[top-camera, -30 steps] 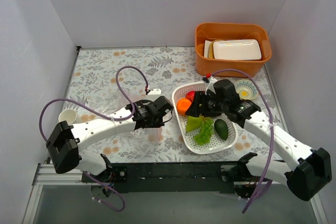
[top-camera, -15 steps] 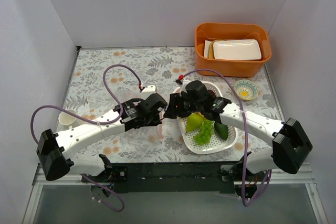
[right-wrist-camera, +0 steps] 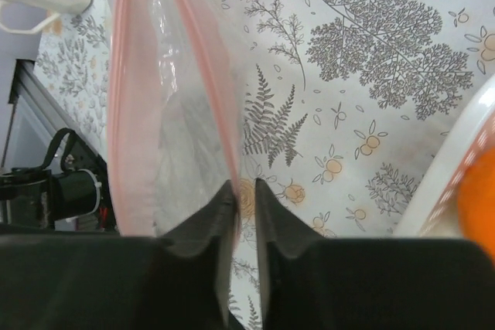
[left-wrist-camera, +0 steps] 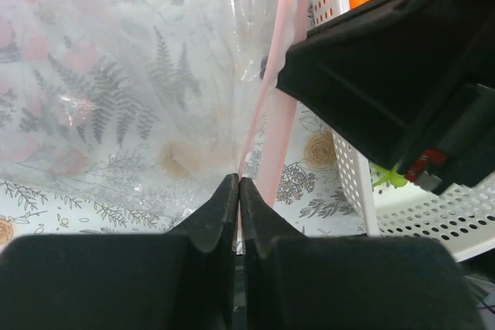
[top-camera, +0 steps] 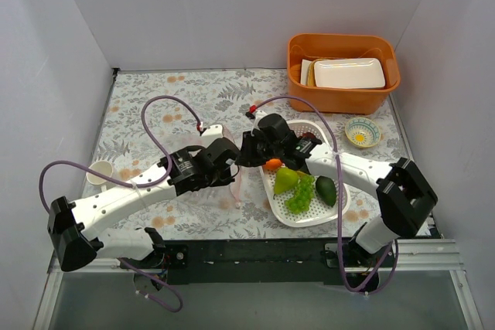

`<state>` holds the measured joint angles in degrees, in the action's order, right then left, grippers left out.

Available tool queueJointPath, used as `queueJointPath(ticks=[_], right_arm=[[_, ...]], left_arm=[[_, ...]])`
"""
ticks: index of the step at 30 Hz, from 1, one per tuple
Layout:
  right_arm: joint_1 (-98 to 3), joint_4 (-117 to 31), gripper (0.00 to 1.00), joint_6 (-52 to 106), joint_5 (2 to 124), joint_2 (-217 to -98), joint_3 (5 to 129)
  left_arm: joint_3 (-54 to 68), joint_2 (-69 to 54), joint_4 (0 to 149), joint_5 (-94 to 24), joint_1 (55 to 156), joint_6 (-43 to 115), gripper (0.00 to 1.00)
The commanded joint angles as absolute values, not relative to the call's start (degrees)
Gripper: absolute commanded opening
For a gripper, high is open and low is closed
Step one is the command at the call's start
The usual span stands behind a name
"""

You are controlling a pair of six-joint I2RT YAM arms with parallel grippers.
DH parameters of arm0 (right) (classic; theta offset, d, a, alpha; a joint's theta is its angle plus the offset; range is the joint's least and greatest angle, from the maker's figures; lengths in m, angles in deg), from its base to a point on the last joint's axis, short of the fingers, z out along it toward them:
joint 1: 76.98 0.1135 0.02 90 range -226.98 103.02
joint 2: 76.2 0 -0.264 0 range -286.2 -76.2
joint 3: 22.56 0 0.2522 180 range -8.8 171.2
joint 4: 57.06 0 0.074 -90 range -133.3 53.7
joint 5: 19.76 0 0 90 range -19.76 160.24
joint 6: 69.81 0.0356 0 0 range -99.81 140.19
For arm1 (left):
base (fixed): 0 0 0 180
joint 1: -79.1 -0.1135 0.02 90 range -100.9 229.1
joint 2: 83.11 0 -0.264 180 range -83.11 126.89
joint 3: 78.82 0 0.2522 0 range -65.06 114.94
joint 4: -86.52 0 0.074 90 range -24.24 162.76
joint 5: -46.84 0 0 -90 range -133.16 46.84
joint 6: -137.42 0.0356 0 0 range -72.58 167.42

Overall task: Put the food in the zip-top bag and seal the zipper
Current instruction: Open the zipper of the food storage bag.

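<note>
The clear zip-top bag (left-wrist-camera: 116, 98) hangs between the two arms just left of the white basket (top-camera: 309, 218). My left gripper (left-wrist-camera: 238, 179) is shut on the bag's edge beside its pink zipper (left-wrist-camera: 282, 75). My right gripper (right-wrist-camera: 245, 183) is open by a narrow gap, and the other pink zipper lip (right-wrist-camera: 209, 67) runs down into that gap against one finger. In the basket lie an orange (top-camera: 272, 165), a yellow-green fruit (top-camera: 285, 180), green grapes (top-camera: 300, 195) and a dark avocado (top-camera: 326, 189). A red piece (top-camera: 309, 138) shows behind the right arm.
An orange bin (top-camera: 343, 98) holding a white dish stands at the back right. In front of it sits a small patterned bowl (top-camera: 361, 131). A white cup (top-camera: 99, 171) is at the left edge. Purple cables loop over both arms.
My right arm has swung left from over the basket to the bag's mouth, and its jaws have narrowed around the zipper lip. The left arm has lifted the bag slightly straight up.
</note>
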<state>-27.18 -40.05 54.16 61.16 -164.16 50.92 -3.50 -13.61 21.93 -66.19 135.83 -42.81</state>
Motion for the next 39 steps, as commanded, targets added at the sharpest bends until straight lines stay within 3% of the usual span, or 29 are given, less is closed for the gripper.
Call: queueJointPath(ticks=[1, 10, 26, 29, 31, 35, 39], right_arm=[[-27.06, -39.09, 0.16, 53.32, 63.82, -166.63, 54.57], [-27.06, -32.07, 0.04, 55.08, 67.08, -172.25, 58.08], [-26.62, -30.38, 0.05, 54.56, 66.12, -173.40, 59.31], [-26.62, -32.22, 0.15, 52.88, 64.44, -171.48, 59.23], [-26.62, -32.57, 0.26, 52.19, 65.32, -169.02, 59.31], [-26.62, -31.26, 0.60, 51.21, 68.21, -164.19, 59.75], [-26.62, -27.84, 0.63, 51.21, 73.13, -157.61, 58.44]], left_arm=[[-1.52, -16.57, 17.24, -69.78, 135.61, -45.82, 0.00], [6.03, -18.16, -0.16, -83.84, 134.56, -57.16, 0.00], [7.19, -14.55, -5.91, -90.10, 133.41, -64.82, 0.00], [5.26, -15.87, -1.17, -88.34, 133.41, -61.31, 0.00], [2.90, -16.39, 3.40, -85.88, 133.33, -58.67, 0.00], [0.16, -15.87, 7.45, -83.24, 133.33, -58.13, 0.00], [-1.34, -15.08, 10.35, -82.01, 133.33, -58.05, 0.00]])
